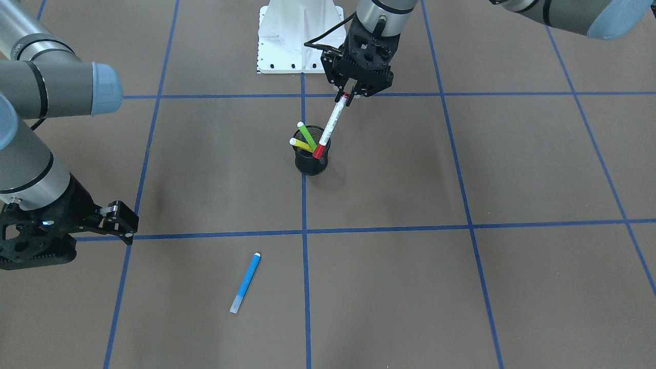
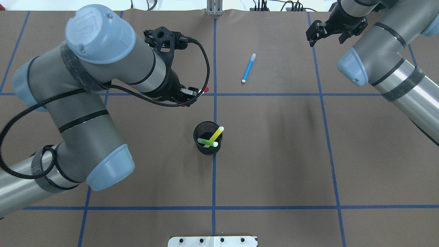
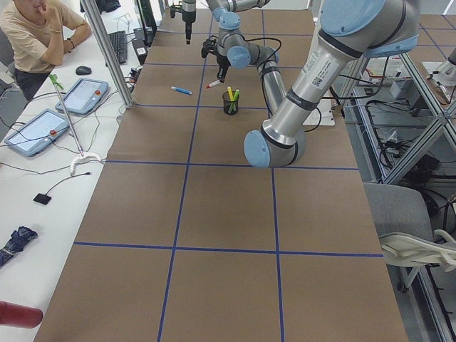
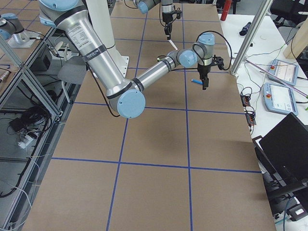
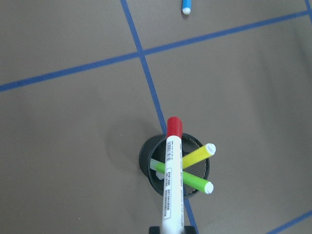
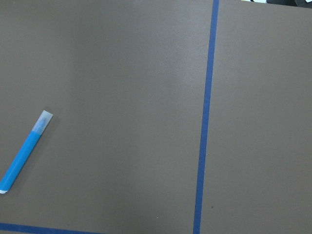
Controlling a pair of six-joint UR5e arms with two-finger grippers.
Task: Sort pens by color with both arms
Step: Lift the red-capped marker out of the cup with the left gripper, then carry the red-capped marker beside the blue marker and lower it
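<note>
Brown worktop (image 3: 228,214) ruled into squares by blue tape lines (image 3: 142,162). Along its left edge, a white side table (image 3: 43,178) bears two tablets (image 3: 39,132), with a person (image 3: 35,32) seated at the far end. A grey chair (image 3: 395,206) stands at right.

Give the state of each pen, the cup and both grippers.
Cup: upright, holding two pens.
Red pen: held tilted, clear of cup.
Green pen: leaning in cup.
Yellow pen: leaning in cup.
Blue pen: flat on table.
Left gripper: shut on red pen.
Right gripper: open, empty.
</note>
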